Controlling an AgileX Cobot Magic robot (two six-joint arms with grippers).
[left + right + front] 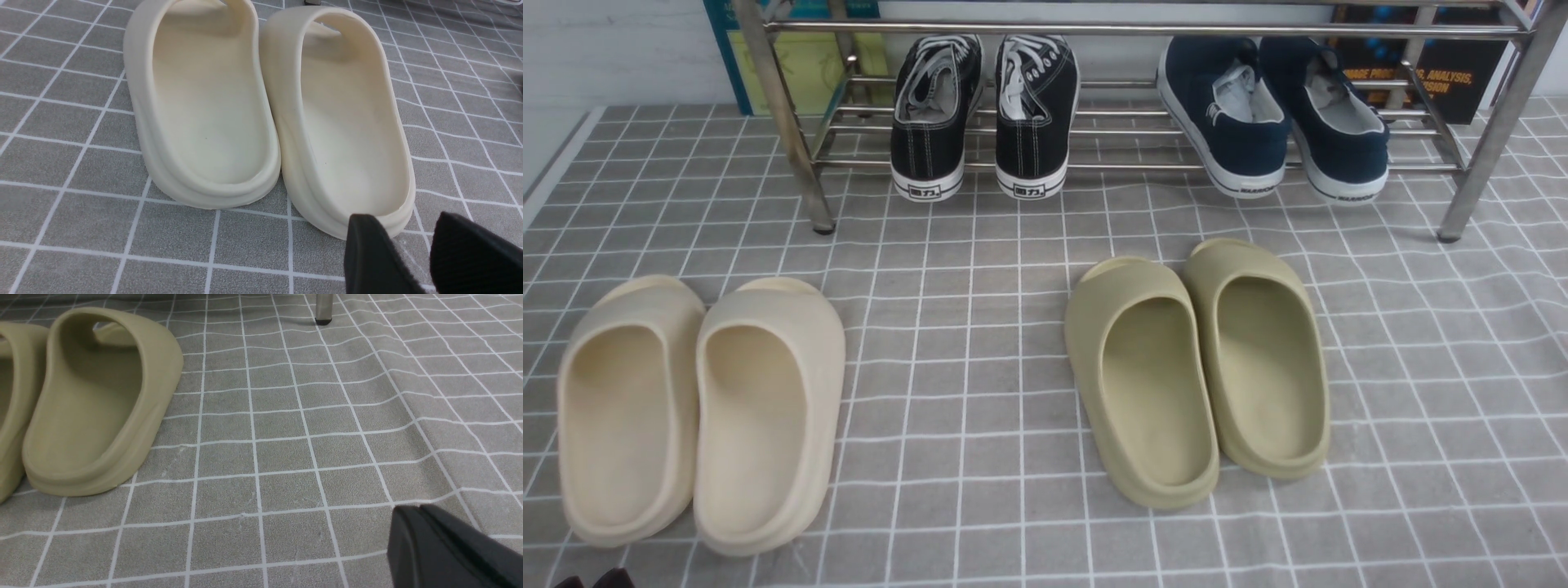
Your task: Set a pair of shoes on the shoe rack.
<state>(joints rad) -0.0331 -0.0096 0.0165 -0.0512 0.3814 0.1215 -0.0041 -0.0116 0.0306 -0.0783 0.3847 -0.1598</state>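
Two navy-blue slip-on shoes (1270, 114) with white soles stand side by side on the lower bars of the shiny metal shoe rack (1486, 131), at its right, heels toward me. My left gripper (412, 228) is open and empty, low over the cloth, just behind the heel of a cream slipper (343, 118). Its tips barely show at the bottom left of the front view (592, 580). My right gripper (421, 514) is shut and empty over bare cloth. It is out of the front view.
Black lace-up sneakers (984, 114) stand on the rack's left part. Cream slippers (698, 408) lie front left, olive slippers (1201, 359) front right, also in the right wrist view (94, 404). A rack leg (325, 310) stands beyond. Grey checked cloth (980, 351) covers the floor.
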